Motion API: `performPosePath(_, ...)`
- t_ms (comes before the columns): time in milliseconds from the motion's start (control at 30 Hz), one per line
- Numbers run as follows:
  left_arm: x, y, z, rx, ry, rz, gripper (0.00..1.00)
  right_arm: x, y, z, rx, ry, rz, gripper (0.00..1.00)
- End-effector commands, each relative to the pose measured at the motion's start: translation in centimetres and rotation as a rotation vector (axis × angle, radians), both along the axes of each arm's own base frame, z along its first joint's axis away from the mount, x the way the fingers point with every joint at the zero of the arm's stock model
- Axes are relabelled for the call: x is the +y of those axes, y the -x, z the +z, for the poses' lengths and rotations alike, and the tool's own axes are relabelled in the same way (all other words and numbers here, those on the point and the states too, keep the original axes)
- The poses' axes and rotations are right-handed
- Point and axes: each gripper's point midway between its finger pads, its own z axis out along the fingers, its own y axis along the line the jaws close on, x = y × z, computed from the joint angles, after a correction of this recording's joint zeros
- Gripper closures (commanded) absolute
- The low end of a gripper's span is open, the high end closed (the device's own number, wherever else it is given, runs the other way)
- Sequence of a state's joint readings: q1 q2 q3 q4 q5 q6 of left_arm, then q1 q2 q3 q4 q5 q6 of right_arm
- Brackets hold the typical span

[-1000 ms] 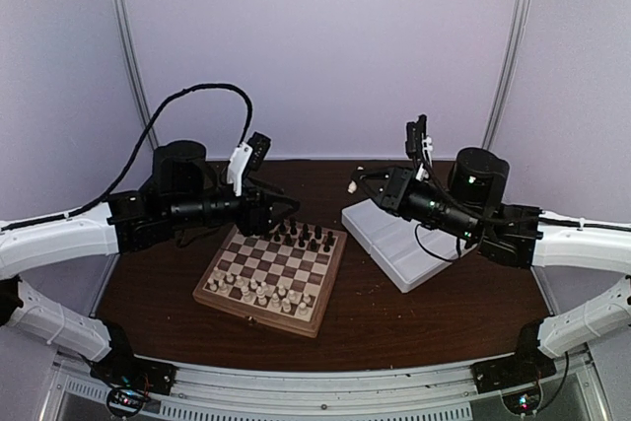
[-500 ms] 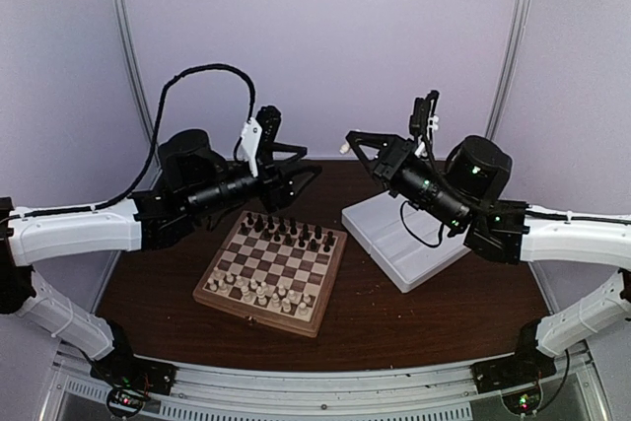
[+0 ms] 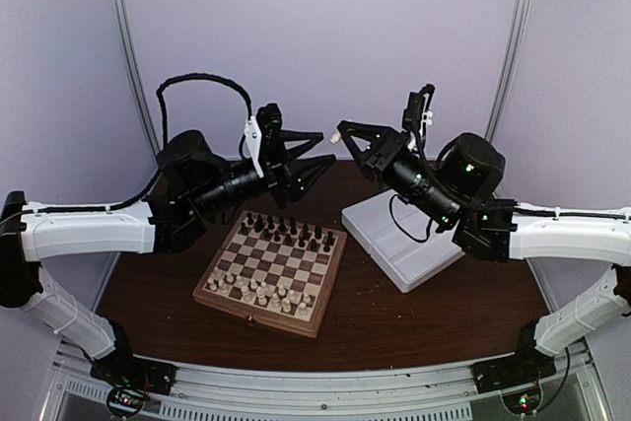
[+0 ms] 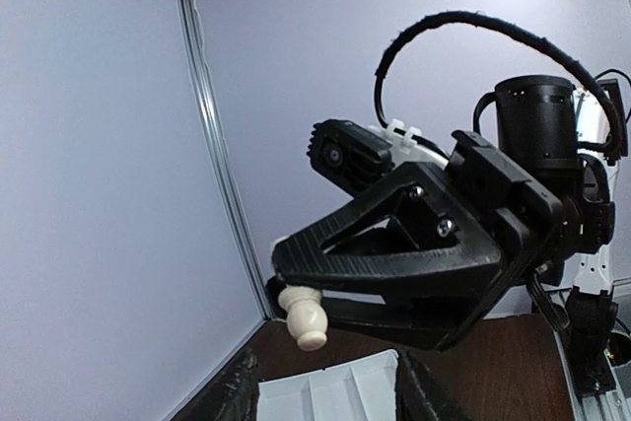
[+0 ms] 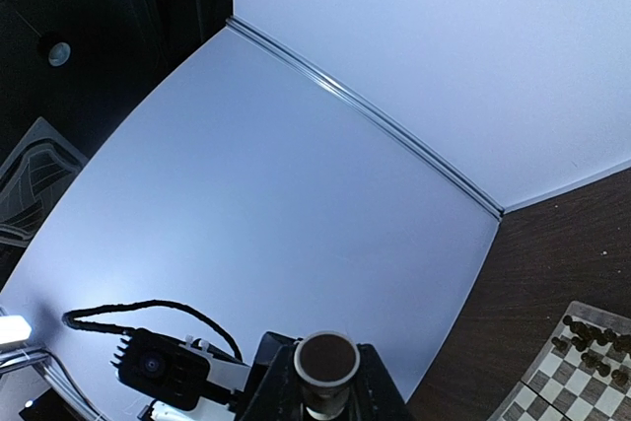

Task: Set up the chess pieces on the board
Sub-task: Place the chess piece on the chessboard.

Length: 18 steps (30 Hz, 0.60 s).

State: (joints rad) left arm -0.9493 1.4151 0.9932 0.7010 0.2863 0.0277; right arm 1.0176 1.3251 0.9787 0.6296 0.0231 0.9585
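Note:
My right gripper (image 3: pixel 343 135) is raised over the table's back and shut on a cream chess piece (image 3: pixel 336 135), a pawn (image 4: pixel 304 319). In the right wrist view its dark felt base (image 5: pixel 326 358) faces the camera between the fingers (image 5: pixel 380 389). My left gripper (image 3: pixel 327 146) is also raised and points at it, open, with its fingertips just short of the pawn and nothing gripped. Its own fingers (image 4: pixel 229 396) show at the bottom of the left wrist view. The board (image 3: pixel 254 311) lies below with cream pieces (image 3: pixel 262 294) along its near rows.
Dark chess pieces (image 3: pixel 292 234) fill the board's far rows. A white compartment tray (image 3: pixel 404 244) lies right of the board, also seen as the tray (image 4: pixel 325 389) under the left gripper. The purple back wall stands close behind both grippers.
Both arms have risen a little further and turned towards each other. The right gripper carried the cream pawn up from the tray. The left jaws have narrowed slightly.

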Motion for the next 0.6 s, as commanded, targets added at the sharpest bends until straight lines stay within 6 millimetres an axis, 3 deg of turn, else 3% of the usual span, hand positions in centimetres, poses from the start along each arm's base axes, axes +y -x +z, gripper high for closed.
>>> performPosePath(0,0.0,0.8,2.6,-0.097,0.06,-0.025,0.53,0.0,1.1,3.3,-0.042,-0.094,0.04,0.94)
performPosePath(567,0.1,0.4,3.0,-0.119,0.078,0.003,0.55,1.2,1.2,2.1,-0.013,-0.12,0.069,0.94)
